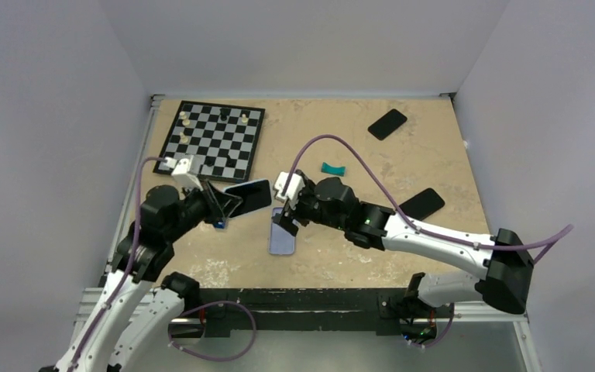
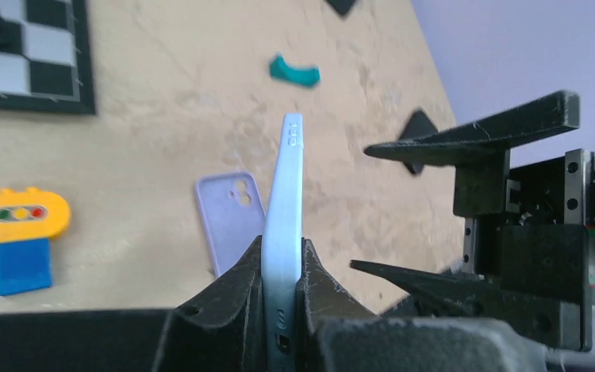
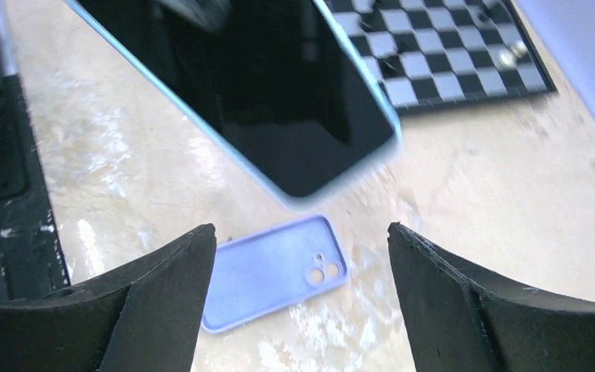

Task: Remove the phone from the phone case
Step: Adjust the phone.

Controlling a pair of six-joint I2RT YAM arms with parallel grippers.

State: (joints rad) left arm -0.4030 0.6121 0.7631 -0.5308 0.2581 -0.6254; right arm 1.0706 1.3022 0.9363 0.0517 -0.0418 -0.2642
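My left gripper [image 1: 227, 208] is shut on the light blue phone [image 1: 249, 195] and holds it above the table; in the left wrist view the phone [image 2: 285, 225] stands edge-on between the jaws. The empty lilac case [image 1: 283, 237] lies flat on the table, open side up, also in the left wrist view [image 2: 231, 217] and the right wrist view [image 3: 275, 271]. My right gripper [image 1: 288, 222] is open and empty, hovering well above the case. The phone's dark screen [image 3: 256, 85] fills the top of the right wrist view.
A chessboard [image 1: 217, 139] with a few pieces lies at the back left. Two black phones [image 1: 387, 123] [image 1: 421, 204] lie at the right. A teal piece [image 1: 331, 169] lies mid-table. A yellow and blue toy block [image 2: 20, 232] sits under the left gripper.
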